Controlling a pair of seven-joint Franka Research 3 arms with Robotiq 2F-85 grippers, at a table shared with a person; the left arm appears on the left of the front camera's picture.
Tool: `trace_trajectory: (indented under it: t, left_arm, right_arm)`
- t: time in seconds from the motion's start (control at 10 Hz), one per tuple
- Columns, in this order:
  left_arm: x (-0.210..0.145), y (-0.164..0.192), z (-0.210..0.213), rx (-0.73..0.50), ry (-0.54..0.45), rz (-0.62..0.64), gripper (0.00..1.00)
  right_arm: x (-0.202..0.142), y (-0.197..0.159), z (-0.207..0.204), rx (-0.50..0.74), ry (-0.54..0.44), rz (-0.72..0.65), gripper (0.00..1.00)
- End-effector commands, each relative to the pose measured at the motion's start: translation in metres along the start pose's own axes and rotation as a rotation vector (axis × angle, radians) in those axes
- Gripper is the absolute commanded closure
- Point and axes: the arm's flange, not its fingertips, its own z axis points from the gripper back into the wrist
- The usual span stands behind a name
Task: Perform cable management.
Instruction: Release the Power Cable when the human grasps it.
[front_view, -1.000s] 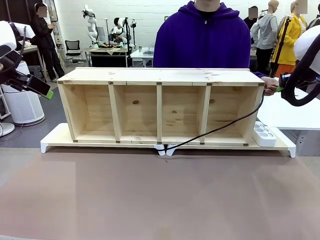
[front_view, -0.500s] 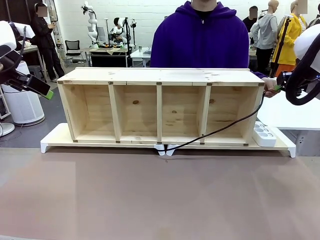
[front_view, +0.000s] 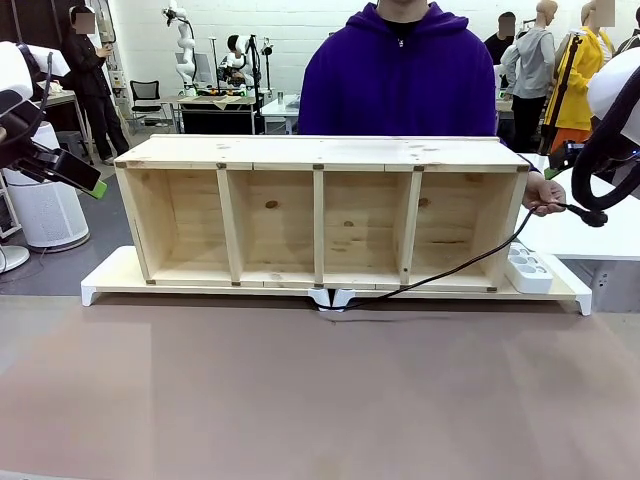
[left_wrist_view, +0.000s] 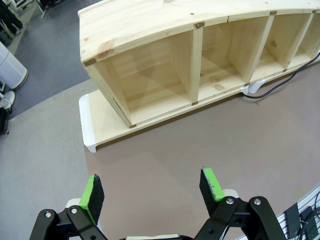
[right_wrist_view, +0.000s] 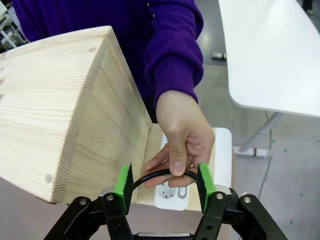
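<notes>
A: Moved since the earlier frame: cable (front_view: 455, 262) end now in the person's hand (front_view: 541, 193), pulled a little out past the shelf's right end; right gripper (right_wrist_view: 164, 181) parted from its earlier clench.

B: Right gripper state?

A: Released. Green pads (right_wrist_view: 123, 181) standing apart on either side of the cable loop (right_wrist_view: 162, 173), not pressing it, as far as can be judged. Loop pinched instead by the person's thumb and fingers, probably a handover just made.

B: Left gripper?

A: Spread wide, holding nothing, hovering above the brown desk (front_view: 320, 390) at the shelf's left end (left_wrist_view: 150, 210).

B: Location of the cable?

A: Running from the white bracket (front_view: 332, 298) at the front middle of the base board, slanting up to the right across the last compartment of the wooden shelf (front_view: 320, 210), then to the hand beside the shelf's right wall. Plug not clearly told apart from the arm's black hose there.

B: Surroundings and obstacles?

A: White power strip (front_view: 528, 268) on the base board just below the hand, likely the plug's goal. Shelf's right wall close beside the hand, narrowing the approach. Person in a purple hoodie behind the shelf. White side table (right_wrist_view: 270, 55) to the far right, well apart.
</notes>
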Motion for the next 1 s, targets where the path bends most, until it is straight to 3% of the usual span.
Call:
trace_trajectory:
  t: [0.0, 0.9]
  left_arm:
    - [0.0006, -0.0003, -0.0002, -0.002, -0.006, 0.013, 0.0]
    - [0.0006, -0.0003, -0.0002, -0.002, -0.006, 0.013, 0.0]
  right_arm:
    - [-0.0004, -0.0008, -0.0001, 0.0, 0.003, -0.006, 0.0]
    - [-0.0004, -0.0008, -0.0001, 0.0, 0.003, -0.006, 0.0]
